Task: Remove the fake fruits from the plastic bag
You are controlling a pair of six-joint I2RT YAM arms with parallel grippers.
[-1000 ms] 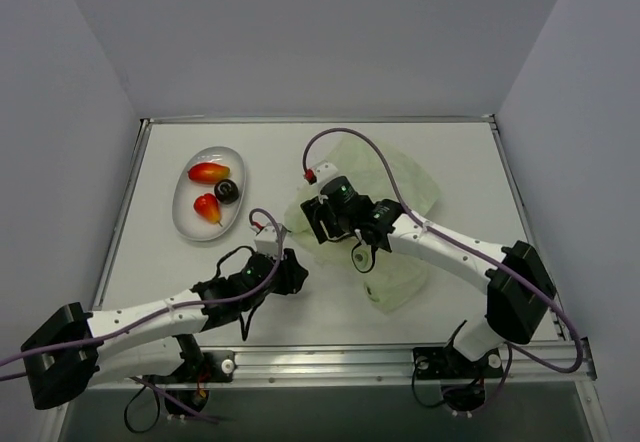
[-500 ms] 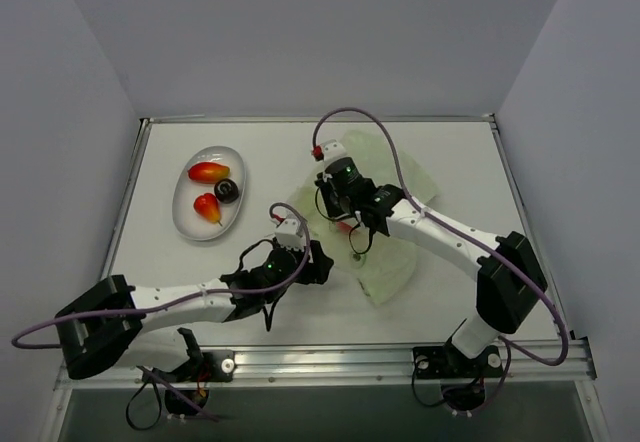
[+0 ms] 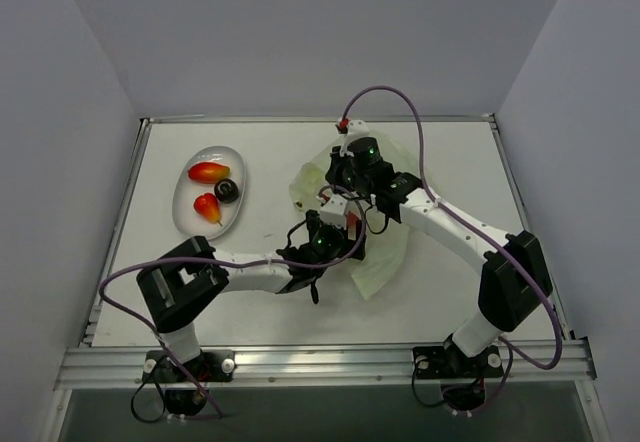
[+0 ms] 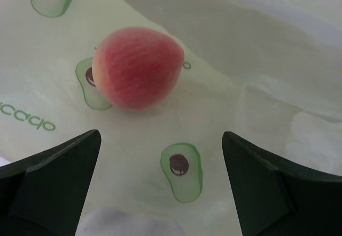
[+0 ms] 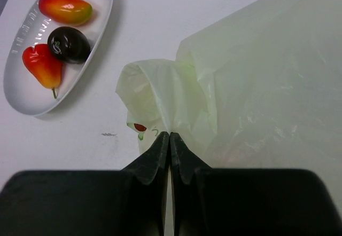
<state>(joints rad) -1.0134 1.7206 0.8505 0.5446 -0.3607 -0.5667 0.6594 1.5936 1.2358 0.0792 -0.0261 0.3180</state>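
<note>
Rounded pink-red fruit (image 4: pixel 138 68), thin crinkled bag (image 4: pixel 256 60)

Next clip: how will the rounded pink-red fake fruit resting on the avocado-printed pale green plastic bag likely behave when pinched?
The rounded pink-red fake fruit probably rolls, since it sits on slack film of the pale green plastic bag. Its smooth skin may slip from the open left end effector.
</note>
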